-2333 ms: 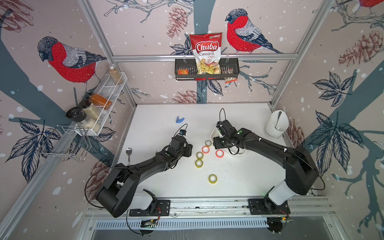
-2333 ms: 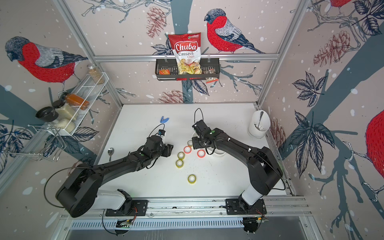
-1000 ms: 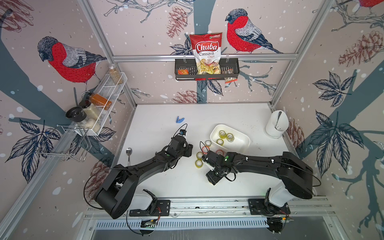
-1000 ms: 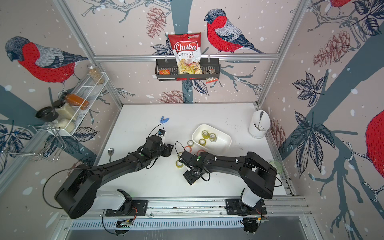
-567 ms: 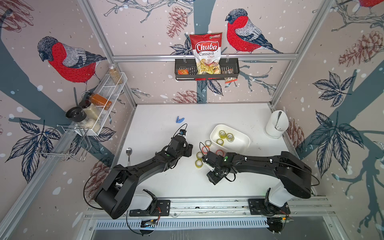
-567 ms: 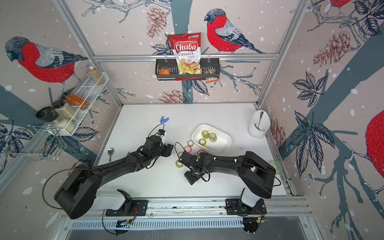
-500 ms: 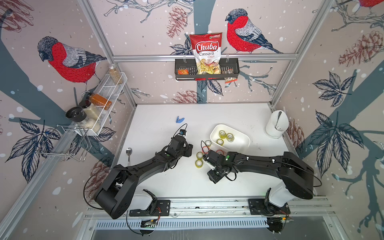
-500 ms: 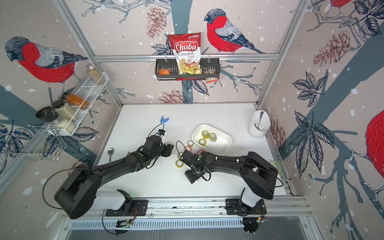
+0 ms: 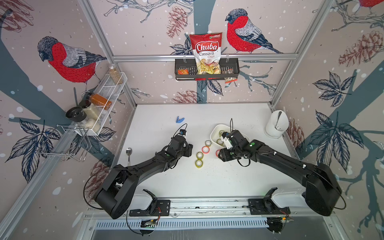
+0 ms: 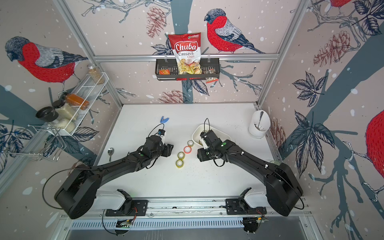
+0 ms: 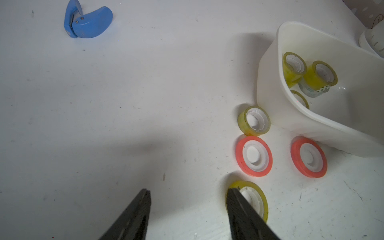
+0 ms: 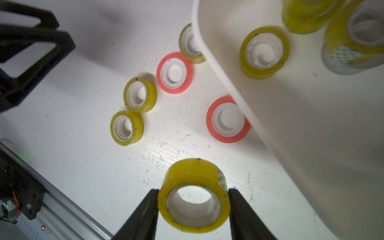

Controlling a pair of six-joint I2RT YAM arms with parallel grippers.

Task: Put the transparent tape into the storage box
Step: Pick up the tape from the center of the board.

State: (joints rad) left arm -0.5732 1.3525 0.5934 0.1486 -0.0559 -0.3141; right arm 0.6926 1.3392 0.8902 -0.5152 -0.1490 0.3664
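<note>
While its jaws pinch the sides of a yellowish transparent tape roll (image 12: 193, 178), our right claw (image 12: 193, 197) holds it lifted off the bench (image 12: 83, 166), just beside the storage box (image 12: 291, 124); we judge it ready to drop in. Our left claw (image 11: 187, 209) hangs open and empty, near loose rolls (image 11: 254, 120).

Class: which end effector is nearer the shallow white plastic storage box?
Right. The right end effector, holding a yellowish transparent tape roll, hangs beside the white storage box; the left end effector sits beyond the loose tape rolls.
</note>
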